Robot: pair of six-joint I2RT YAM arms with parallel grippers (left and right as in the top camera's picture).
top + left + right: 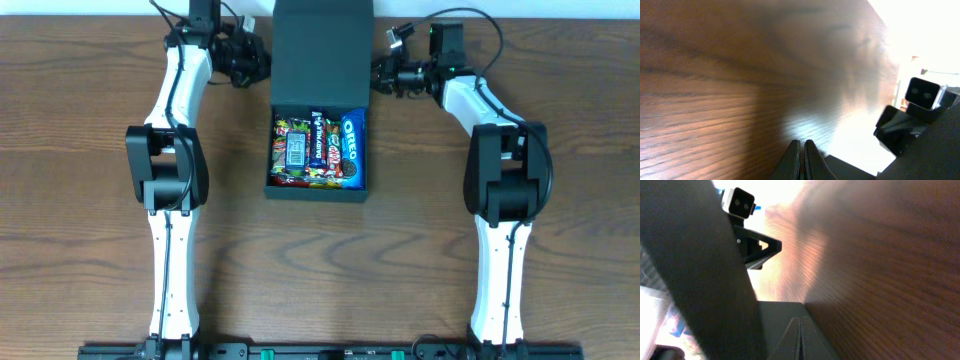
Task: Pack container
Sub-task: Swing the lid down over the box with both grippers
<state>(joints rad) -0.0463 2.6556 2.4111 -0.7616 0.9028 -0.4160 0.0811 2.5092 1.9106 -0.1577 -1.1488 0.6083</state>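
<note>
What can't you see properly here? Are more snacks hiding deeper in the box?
Overhead: anything under the top snacks in the container is hidden by the Oreo packet and its neighbours; small wrappers are too tiny to read.
Left wrist: the table is blurred, glare whitens the right side, the left gripper is cut off below.
Right wrist: what seems the lid blocks the left; no snacks show.

From above the light is even and soft, the table (90,150) sharp, only faint shadows hugging the arms (170,160); the container (322,50) reads as a flat dark mass; the left wrist view is smeared, its upper right burnt out to white; the right wrist view has glare top left, a warm sheen on the wood, a blurred dark panel (700,270) close by.
</note>
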